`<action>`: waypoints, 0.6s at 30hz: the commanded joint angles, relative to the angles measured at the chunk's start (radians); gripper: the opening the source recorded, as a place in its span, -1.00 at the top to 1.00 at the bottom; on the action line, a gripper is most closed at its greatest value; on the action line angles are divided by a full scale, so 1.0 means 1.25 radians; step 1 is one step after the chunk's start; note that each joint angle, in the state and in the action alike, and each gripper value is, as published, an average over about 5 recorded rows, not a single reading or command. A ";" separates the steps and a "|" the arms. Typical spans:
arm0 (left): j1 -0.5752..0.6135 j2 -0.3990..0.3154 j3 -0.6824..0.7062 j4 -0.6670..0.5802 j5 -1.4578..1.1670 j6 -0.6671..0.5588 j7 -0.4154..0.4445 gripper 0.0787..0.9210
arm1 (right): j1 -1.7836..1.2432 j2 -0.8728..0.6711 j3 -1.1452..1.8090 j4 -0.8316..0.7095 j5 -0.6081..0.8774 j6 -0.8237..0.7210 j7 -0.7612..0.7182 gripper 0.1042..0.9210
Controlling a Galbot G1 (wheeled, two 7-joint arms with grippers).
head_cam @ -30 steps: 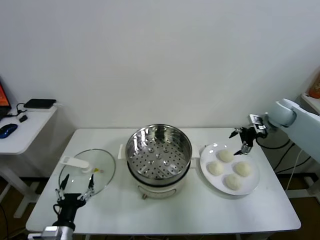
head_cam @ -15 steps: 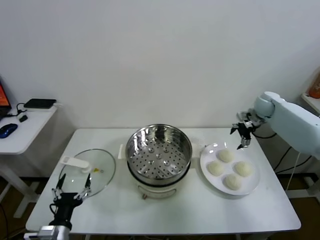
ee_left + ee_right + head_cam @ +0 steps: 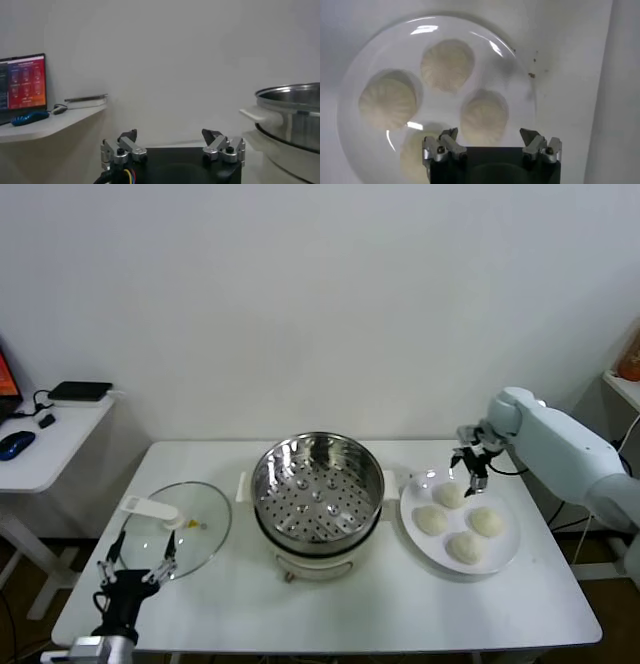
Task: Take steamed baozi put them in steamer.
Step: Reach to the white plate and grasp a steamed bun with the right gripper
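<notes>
I see a plain white wall [image 3: 320, 304] filling the back of the room, evenly lit — no window in view. In front of it stands a white table [image 3: 330, 614], its far edge against the wall. Past the table's left edge sits a higher white side desk [image 3: 50, 449] carrying a blue mouse [image 3: 15, 444], a flat black box [image 3: 80, 391] with cables, and the corner of a lit screen [image 3: 8, 374] — reddish.

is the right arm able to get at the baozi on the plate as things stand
Probably yes: the right tool hangs open just above the baozi on the plate, with nothing covering them.
</notes>
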 commanded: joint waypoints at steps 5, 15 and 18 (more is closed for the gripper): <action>0.005 0.001 0.000 0.002 -0.002 -0.003 -0.002 -0.77 | -0.045 0.024 0.060 -0.040 -0.043 0.010 0.012 -0.76; 0.007 0.002 0.000 0.007 -0.002 -0.006 -0.003 -0.77 | -0.062 0.031 0.093 -0.054 -0.067 0.012 0.028 -0.76; 0.006 0.002 0.001 0.008 -0.002 -0.006 -0.003 -0.77 | -0.065 0.034 0.101 -0.058 -0.070 0.014 0.035 -0.76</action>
